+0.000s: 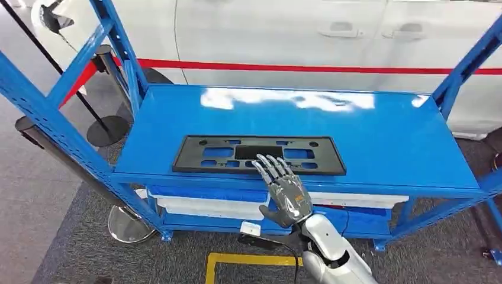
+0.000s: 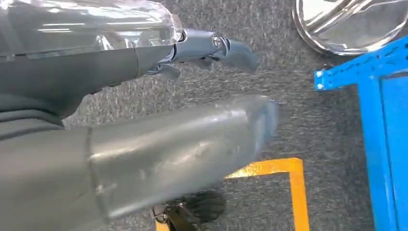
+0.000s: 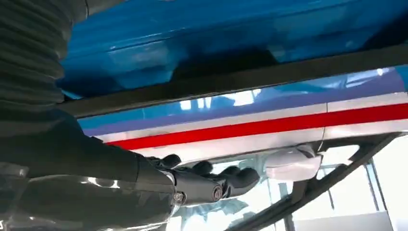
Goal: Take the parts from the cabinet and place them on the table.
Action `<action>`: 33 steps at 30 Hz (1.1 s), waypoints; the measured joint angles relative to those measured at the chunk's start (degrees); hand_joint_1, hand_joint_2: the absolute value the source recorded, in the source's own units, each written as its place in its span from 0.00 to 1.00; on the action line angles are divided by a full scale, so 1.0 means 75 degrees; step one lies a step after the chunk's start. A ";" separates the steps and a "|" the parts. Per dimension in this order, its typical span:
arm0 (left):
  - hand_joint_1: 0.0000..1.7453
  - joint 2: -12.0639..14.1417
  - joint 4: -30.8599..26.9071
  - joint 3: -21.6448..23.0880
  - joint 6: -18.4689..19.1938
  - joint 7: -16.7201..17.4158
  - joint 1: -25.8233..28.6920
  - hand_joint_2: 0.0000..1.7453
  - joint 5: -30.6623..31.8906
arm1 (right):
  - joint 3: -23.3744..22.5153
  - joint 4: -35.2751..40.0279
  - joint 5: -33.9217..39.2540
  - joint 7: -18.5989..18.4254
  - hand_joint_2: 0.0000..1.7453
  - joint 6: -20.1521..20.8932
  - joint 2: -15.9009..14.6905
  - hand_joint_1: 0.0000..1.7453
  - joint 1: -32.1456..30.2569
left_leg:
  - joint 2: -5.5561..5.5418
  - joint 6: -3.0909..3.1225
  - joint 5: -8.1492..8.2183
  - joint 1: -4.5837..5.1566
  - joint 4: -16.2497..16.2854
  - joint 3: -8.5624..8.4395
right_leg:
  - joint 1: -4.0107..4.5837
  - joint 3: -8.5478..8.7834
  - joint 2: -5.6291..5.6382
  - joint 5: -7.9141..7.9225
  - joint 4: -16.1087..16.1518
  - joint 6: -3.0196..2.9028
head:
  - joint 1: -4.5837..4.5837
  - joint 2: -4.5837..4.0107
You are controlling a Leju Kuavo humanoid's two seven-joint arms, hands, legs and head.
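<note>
Blue cabinet shelf (image 1: 385,136) bears a black part (image 1: 258,155); right hand (image 1: 285,190) spread, empty; left hand (image 2: 144,144) unclear.

Quick count from my end: one black part (image 1: 258,155) lying flat mid-frame on the top shelf of one blue cabinet (image 1: 379,133). One robot hand (image 1: 284,192) in the head view, lower middle of the frame, and I get the other hand (image 2: 144,120) on the left wrist cam, so two hands total. Two round stanchion bases by the cabinet's left side, one dark (image 1: 108,130), one shiny (image 1: 127,223). One white car (image 1: 331,35) along the top, with two door handles. One yellow floor marking (image 1: 248,260) at the bottom.
</note>
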State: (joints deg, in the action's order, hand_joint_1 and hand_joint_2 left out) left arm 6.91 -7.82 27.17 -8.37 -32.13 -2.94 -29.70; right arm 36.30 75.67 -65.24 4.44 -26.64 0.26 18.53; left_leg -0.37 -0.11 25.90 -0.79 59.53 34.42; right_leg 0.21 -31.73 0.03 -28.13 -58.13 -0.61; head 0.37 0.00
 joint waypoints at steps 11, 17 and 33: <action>0.00 -0.0067 0.0000 0.0137 0.0018 0.0006 -0.0030 0.00 -0.0087 | 0.0047 -0.0047 -0.0015 -0.0029 1.00 0.0058 0.0000 0.00 0.0080 | -0.0026 0.0177 0.0231 -0.0038 -0.0083 -0.0368 | -0.0047 -0.0640 0.0000 0.0536 -0.0465 0.0036 | -0.0029 0.0000; 0.00 -0.0117 -0.0003 0.0195 0.0026 0.0015 -0.0062 0.00 -0.0093 | 0.0064 -0.0049 -0.0017 -0.0052 1.00 0.0079 0.0018 0.00 0.0144 | -0.0004 -0.0071 0.0367 -0.0027 -0.0126 -0.0426 | -0.0062 -0.0345 0.0008 0.0386 0.0085 -0.0108 | -0.0041 0.0000; 0.00 -0.0166 -0.0003 0.0283 -0.0012 0.0009 -0.0080 0.00 -0.0201 | 0.0108 -0.0219 -0.0047 -0.0230 1.00 0.0213 0.0076 0.00 0.0350 | 0.0006 0.0152 -0.0075 -0.0047 -0.0067 -0.0012 | -0.0003 -0.0085 0.0018 -0.0190 -0.0227 0.0093 | -0.0023 0.0000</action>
State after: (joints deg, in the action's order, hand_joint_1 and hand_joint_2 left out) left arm 5.66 -7.85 29.29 -8.46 -32.06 -3.54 -31.21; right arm 37.11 74.03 -65.59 2.71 -25.05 0.83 21.16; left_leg -0.32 1.03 25.33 -1.14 59.02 34.33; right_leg 0.19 -32.37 0.16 -29.56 -59.84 0.09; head 0.20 0.00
